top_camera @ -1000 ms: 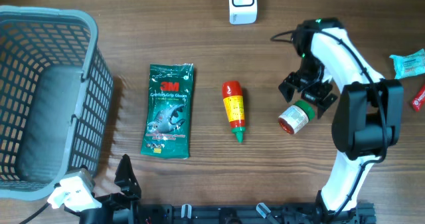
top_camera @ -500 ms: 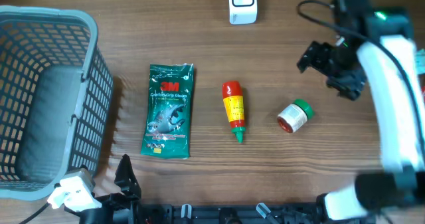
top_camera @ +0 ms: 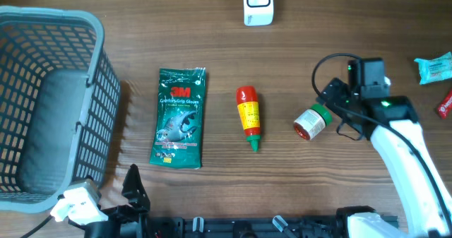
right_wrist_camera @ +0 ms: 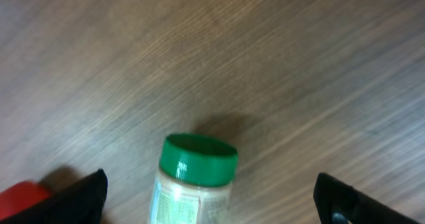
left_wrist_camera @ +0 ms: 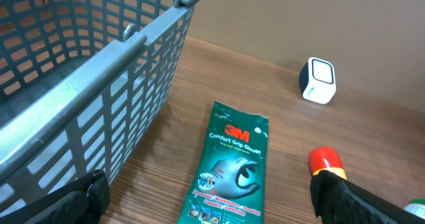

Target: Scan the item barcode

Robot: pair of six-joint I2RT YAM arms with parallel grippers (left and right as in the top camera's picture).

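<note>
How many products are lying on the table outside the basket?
5: green 3M glove packet left of centre; red-and-yellow squeeze bottle at centre; green-lidded jar right of it; teal packet and red item cut off at the right edge. More may lie out of frame.

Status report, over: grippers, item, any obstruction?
Right gripper open, at the green-capped white jar. Left gripper open, empty, near the grey plastic basket. Jar lying on its side, not gripped. Nothing blocking it.
</note>
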